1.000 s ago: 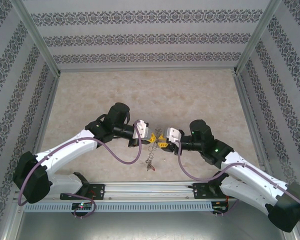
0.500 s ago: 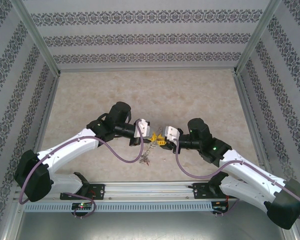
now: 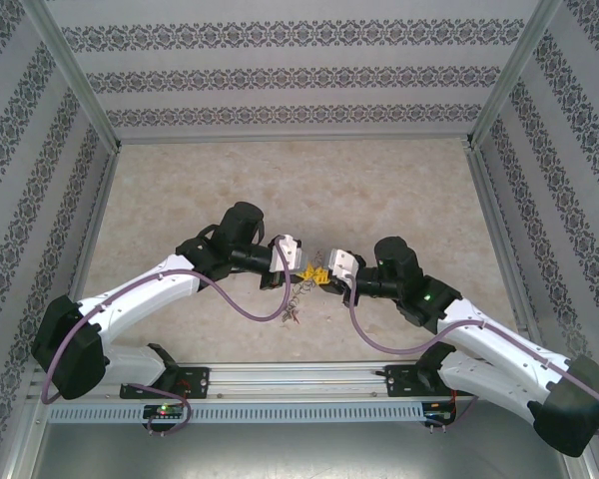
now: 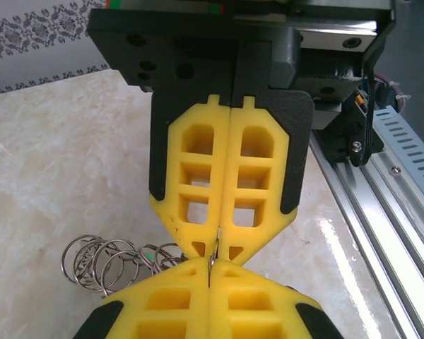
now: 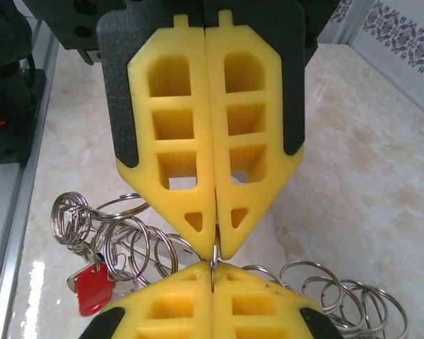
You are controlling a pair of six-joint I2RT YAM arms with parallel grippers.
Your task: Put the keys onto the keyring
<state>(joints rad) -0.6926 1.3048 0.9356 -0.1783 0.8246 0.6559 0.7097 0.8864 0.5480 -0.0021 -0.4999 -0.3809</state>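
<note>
The left gripper (image 3: 303,270) and right gripper (image 3: 323,280) meet tip to tip over the middle of the tabletop (image 3: 280,190). Each has its jaws pressed together on the same thin wire of the keyring (image 5: 214,258), which is held up between them. A cluster of small split rings (image 5: 138,247) and a red tag (image 5: 93,287) hangs from it, and a strand of keys (image 3: 295,307) trails towards the near side. I cannot tell whether the separate key is threaded on. My judgement is that threading is under way and not visibly finished.
</note>
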